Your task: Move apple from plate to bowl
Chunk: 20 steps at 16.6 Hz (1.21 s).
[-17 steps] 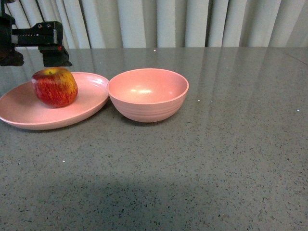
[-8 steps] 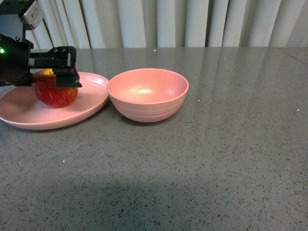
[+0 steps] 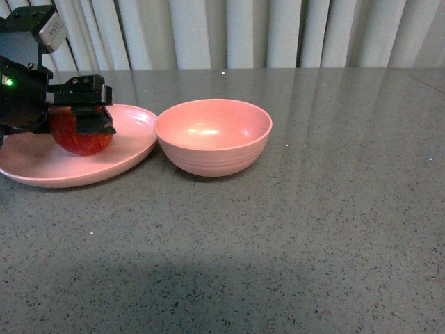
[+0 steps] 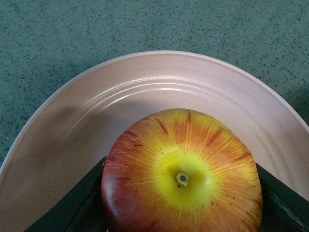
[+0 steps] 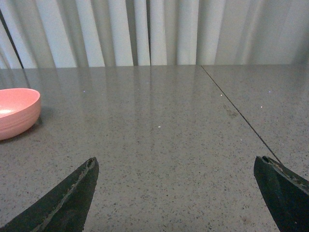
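Apple (image 4: pixel 181 174) sits stem-up on the plate (image 4: pixel 145 82), right between the left pincer's (image 3: pixel 78 124) wide-spread fingers (image 4: pixel 87 200), which hug both flanks ready for lifting to the bowl (image 3: pixel 213 136) nearby on its right – can't tell if they're squeezing; right pincer (image 5: pixel 176 166) gapes empty.

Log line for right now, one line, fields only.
phase: grasp | left pincer: straddling apple on plate, grip unconfirmed | right pincer: open, holding nothing | bowl: empty
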Tool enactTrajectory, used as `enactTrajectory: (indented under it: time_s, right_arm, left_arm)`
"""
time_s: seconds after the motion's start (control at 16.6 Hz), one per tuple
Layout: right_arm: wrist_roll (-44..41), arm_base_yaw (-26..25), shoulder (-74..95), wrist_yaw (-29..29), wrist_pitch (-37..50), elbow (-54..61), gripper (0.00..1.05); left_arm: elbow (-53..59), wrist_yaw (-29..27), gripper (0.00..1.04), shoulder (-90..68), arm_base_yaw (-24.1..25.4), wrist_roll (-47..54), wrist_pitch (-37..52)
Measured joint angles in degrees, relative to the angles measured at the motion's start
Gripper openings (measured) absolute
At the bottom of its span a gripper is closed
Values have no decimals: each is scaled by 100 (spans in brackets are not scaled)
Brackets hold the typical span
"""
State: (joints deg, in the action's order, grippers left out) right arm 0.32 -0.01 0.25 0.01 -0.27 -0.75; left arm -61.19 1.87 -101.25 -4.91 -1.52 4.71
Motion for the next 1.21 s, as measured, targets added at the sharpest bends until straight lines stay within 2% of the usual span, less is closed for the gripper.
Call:
enactTrajectory:
  time_s: [0.18, 0.54, 0.85, 0.91, 1.21]
  right_arm:
    - [2, 0, 0, 0, 2, 0, 98]
    - [2, 0, 0, 0, 0, 0, 98]
    - [2, 0, 0, 0, 2, 0, 98]
    - [0, 0, 0, 0, 2, 0, 98]
    - [0, 0, 0, 0, 0, 0, 98]
  left_arm:
    - [2, 26, 68, 0, -13, 4, 42]
    - [-57, -81, 68, 619, -190, 208, 2]
    - [-380, -83, 68, 960, -918, 245, -151]
    - [-514, -142, 68, 835, -1338, 238, -210]
    - [-739, -188, 68, 358, -1851, 131, -317]
